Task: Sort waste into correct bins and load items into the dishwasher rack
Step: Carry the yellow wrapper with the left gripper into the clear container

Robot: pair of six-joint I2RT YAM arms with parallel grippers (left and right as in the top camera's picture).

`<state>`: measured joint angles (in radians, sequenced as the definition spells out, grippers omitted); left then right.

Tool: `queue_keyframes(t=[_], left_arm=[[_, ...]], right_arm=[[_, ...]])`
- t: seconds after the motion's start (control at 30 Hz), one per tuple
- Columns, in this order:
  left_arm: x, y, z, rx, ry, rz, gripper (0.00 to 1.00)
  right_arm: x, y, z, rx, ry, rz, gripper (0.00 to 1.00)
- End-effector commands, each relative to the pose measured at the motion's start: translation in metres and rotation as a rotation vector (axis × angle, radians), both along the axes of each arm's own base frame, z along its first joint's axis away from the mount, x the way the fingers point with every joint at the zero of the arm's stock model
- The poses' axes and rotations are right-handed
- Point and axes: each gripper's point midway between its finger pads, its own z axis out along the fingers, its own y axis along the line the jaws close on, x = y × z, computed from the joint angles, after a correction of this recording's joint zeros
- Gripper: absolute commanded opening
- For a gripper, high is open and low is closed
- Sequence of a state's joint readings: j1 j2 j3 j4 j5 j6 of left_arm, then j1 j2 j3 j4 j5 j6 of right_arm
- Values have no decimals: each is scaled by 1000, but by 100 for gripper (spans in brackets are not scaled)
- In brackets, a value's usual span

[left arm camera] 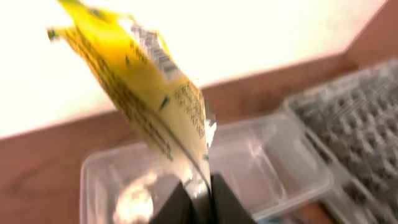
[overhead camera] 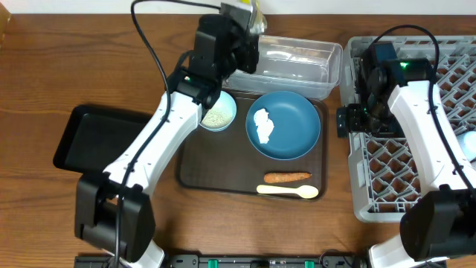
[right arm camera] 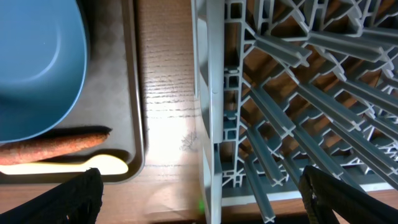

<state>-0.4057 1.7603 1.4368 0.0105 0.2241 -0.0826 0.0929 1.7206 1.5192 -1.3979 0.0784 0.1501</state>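
Right at the near edge of the brown serving tray (overhead camera: 201, 175) we had the cream spoon (overhead camera: 288, 191) lying flat, and just beyond it the orange carrot piece (overhead camera: 287, 177), the two side by side. Both sat at six o'clock of the dark blue plate (overhead camera: 297, 130). On that plate, out toward nine o'clock, lay the crumpled white paper (overhead camera: 262, 125).

At ten o'clock of the plate we saw the pale blue bowl (overhead camera: 233, 112) on the tray's far corner, white rice grains (overhead camera: 217, 117) inside it. Well off at nine o'clock of the brown tray, the black tray (overhead camera: 97, 138) sat on the wooden surface (overhead camera: 59, 59).

Over at three o'clock was the dishwasher rack (overhead camera: 387, 171). The right jaws hung above its nine o'clock wall and they stood wide, one dark fingertip (right arm camera: 74, 196) over the brown tray's edge and the other over the lattice, nothing between them.

Farther back, at twelve o'clock of the plate, we had the clear tub (overhead camera: 297, 63). And there it was: the left jaws were pinched tight on the lower edge of the yellow-green wrapper (left arm camera: 143, 93), which stood up from them, raised over the tub's eleven o'clock corner.
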Motion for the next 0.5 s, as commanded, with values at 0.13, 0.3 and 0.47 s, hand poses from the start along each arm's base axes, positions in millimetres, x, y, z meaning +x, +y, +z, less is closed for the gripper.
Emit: queue_keyframes(t=[0.13, 0.3, 0.47], left_arm=[[34, -2, -63, 38, 39, 59, 24], [34, -3, -77, 51, 66, 59, 45], [18, -1, -70, 61, 114, 34, 73]], right_arm=[[2, 0, 5, 2, -20, -12, 99], [4, 1, 5, 3, -26, -10, 99], [4, 1, 5, 4, -28, -9, 99]])
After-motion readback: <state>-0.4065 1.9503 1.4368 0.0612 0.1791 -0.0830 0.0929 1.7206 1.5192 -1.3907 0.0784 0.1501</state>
